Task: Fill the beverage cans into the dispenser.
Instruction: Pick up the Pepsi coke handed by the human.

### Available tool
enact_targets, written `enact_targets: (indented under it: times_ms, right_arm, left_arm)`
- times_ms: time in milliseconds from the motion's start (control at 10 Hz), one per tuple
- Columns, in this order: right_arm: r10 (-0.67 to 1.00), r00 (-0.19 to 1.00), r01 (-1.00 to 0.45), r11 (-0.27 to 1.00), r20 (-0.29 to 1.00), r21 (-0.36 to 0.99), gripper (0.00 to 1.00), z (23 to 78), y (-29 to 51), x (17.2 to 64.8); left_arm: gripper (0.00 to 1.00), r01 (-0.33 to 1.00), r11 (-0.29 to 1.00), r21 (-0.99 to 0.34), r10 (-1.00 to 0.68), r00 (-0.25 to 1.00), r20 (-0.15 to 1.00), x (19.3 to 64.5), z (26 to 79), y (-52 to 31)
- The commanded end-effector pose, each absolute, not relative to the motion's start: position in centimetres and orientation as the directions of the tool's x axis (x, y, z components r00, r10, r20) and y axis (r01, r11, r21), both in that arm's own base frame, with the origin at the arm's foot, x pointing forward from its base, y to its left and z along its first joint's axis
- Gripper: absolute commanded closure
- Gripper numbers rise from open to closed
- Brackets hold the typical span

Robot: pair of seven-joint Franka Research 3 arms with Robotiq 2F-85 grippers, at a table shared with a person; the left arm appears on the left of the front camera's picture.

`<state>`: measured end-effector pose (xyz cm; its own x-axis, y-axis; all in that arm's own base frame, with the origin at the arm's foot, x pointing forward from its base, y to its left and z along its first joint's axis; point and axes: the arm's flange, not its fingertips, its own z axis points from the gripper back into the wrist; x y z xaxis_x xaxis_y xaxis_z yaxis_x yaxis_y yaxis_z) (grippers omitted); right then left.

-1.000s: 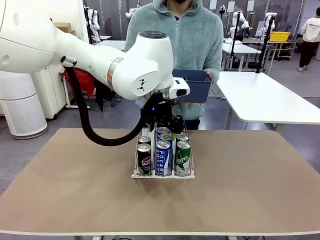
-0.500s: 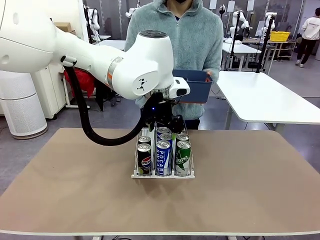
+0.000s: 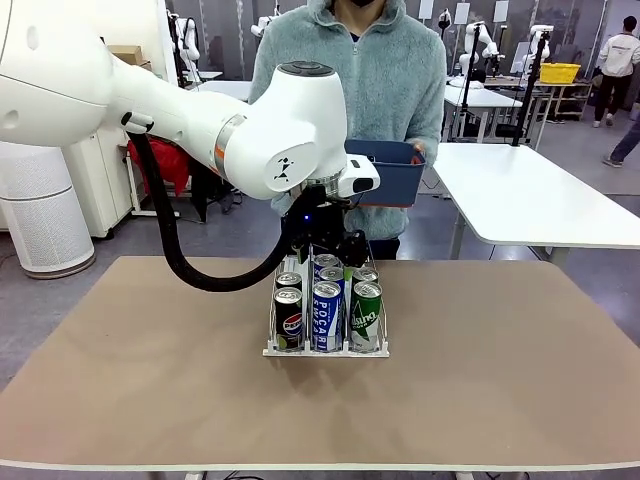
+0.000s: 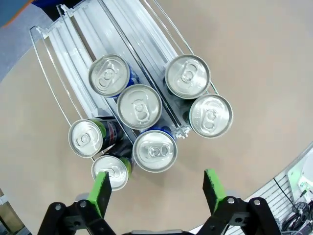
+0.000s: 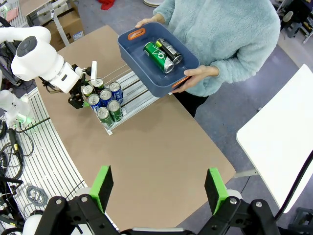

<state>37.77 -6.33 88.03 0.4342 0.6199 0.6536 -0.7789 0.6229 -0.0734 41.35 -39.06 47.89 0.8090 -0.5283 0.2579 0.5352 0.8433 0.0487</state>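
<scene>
Left tool (image 4: 156,189): green pads apart, nothing between them. It hangs over the near end of the dispenser (image 3: 325,350), pointing down at the silver can tops; its wrist view puts the front blue-and-white can just ahead of the gap between the pads.

Dispenser: stands at the middle of the desk (image 3: 480,370), lanes running away from the robot. Seven beverage cans (image 4: 139,106) stand upright in it, bunched at the robot's end. The lane on the robot's left holds two, a Pepsi can (image 3: 289,321) in front. The middle lane holds three, a Pocari Sweat can (image 3: 327,315) in front. The right lane holds two, a green can (image 3: 366,315) in front. The far lengths of the lanes lie bare (white rails visible in the left wrist view).

Right tool (image 5: 158,188): pads apart, empty, held high above the desk and well apart from the dispenser.

Person at the far side: both hands (image 5: 198,72) grip a dark blue bin (image 5: 142,68) with orange handles, above the far desk edge. Inside it a green can (image 5: 157,56) and a black can (image 5: 170,50) lie on their sides, touching
</scene>
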Motion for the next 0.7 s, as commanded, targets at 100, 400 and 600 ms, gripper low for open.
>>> enact_targets:
  times_ms: [100, 400, 600]
  right_arm:
    - [0.621, 0.434, -0.780, 0.622, 0.653, -0.074, 0.00, 88.0, -6.2, 37.7]
    - [0.621, 0.434, -0.780, 0.622, 0.653, -0.074, 0.00, 88.0, -6.2, 37.7]
    - [0.621, 0.434, -0.780, 0.622, 0.653, -0.074, 0.00, 88.0, -6.2, 37.7]
  left_arm:
    - [0.00, 0.608, 0.794, 0.022, -0.600, 0.777, 0.193, 39.4, 55.2, -34.5]
    - [0.00, 0.694, 0.720, 0.001, -0.683, 0.708, 0.179, 37.7, 64.8, -29.9]
    - [0.00, 0.674, 0.739, 0.004, -0.643, 0.703, 0.304, 36.2, 70.8, -28.7]
